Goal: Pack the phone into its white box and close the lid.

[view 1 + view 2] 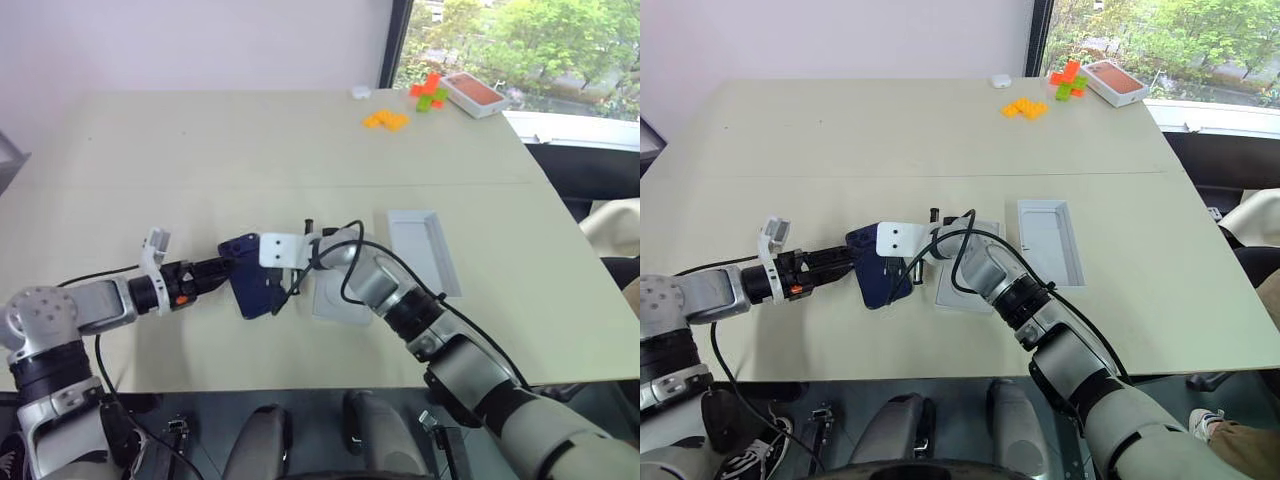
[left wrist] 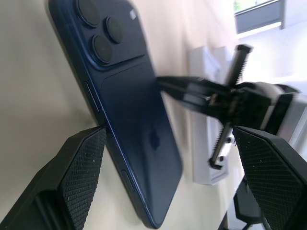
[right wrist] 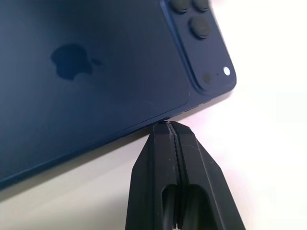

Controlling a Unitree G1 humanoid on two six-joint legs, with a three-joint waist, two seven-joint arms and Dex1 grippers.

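The dark navy phone lies back up on the table, its camera cluster at the far end. My left gripper stands open at the phone's left side, one finger beside its long edge. The right gripper is shut on nothing, its tips touching the phone's other long edge near the cameras. A flat greyish-white piece, which seems to be the white box, lies partly under my right arm. A deeper white shell, apparently the lid, lies open side up further right.
At the far right corner of the table lie orange bricks, green and orange bricks, a white box with an orange-red top and a small white object. The table's right edge runs well clear of the lid.
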